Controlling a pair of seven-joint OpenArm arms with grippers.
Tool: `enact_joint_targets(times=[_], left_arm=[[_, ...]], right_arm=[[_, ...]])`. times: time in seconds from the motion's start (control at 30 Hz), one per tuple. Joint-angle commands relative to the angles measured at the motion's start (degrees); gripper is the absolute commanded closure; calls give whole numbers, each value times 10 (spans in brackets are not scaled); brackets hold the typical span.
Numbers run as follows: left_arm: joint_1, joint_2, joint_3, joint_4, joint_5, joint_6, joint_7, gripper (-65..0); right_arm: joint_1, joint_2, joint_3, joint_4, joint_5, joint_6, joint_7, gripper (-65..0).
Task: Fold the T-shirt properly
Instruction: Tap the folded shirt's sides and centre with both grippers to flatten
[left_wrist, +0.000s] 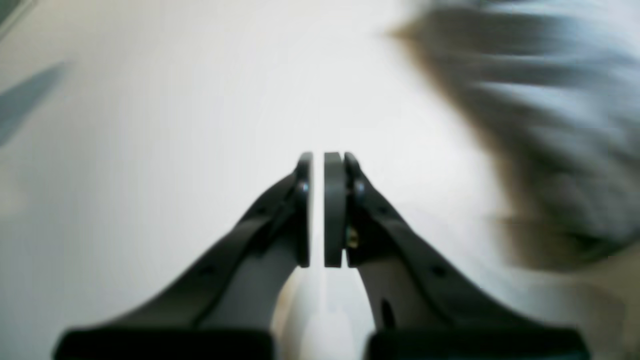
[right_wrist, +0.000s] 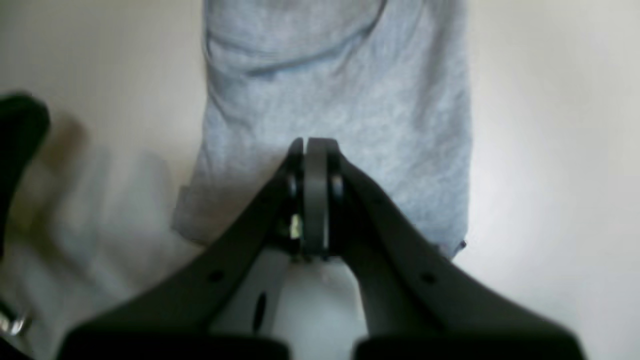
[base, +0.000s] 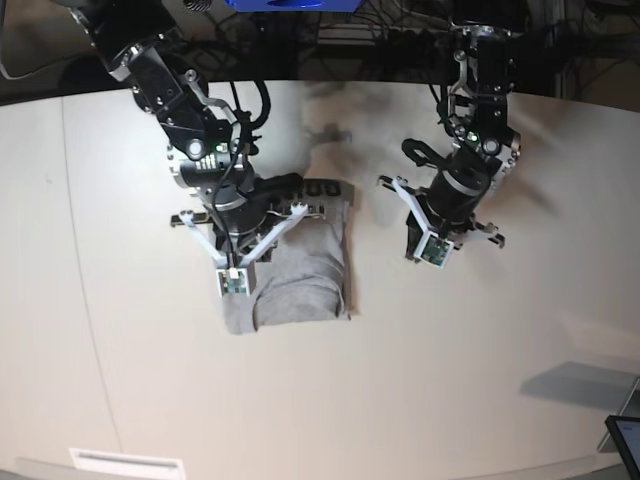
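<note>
The T-shirt (base: 305, 280) lies on the table as a compact, light grey folded bundle, with dark lettering showing at its far end. My right gripper (base: 235, 284) hangs over the bundle's near left part. In the right wrist view that gripper (right_wrist: 312, 145) is shut, its pads pressed together above the grey fabric (right_wrist: 350, 100), and no cloth shows between them. My left gripper (base: 432, 256) stands over bare table, apart from the shirt. In the left wrist view its pads (left_wrist: 318, 160) are together but for a thin slit, holding nothing, and the T-shirt (left_wrist: 550, 125) is a blur at the right.
The pale table (base: 480, 360) spreads around the shirt. A tablet corner (base: 625, 436) sits at the near right edge, and a white label (base: 125, 463) lies at the near left. Dark cables and stands line the back edge (base: 380, 30).
</note>
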Motion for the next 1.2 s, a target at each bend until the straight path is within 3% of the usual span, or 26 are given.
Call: enact_joint_targets(times=[0.0,0.13,0.3,0.43,0.6,0.87,1.07,1.17], left_arm=[[4,-8,-6,18,3,9,-13,-35],[32,-7,-6,26,3,9,-13,-35],[45,-12,-13,26,3,8,-13,-35],[46,-19,-13,26,3,8,-13,-35],[43,-19,-13,25,3,8,-13,-35],[44,-16,-13,26,3,8,-13,-35],[43,-14,-8,27,3,8,-13,-35],[40,-9,-7,28,-2,8,-13,-35]], right_arm=[[10,-6,0,-5,-6,1,12,0],[8,-8,4,-74,-6,38,62,0],[-6,-8,1,-161,-6,41,127,0],[-14,-8,0,-189,-6,41,145,0],[-14,-6,0,-141,-7,40,136,0],[43,-15,-1,-27,-7,41,24,0],[69,-25,-18,-66,-7,41,27,0],[72,-26,-30,-127,-7,41,70,0]])
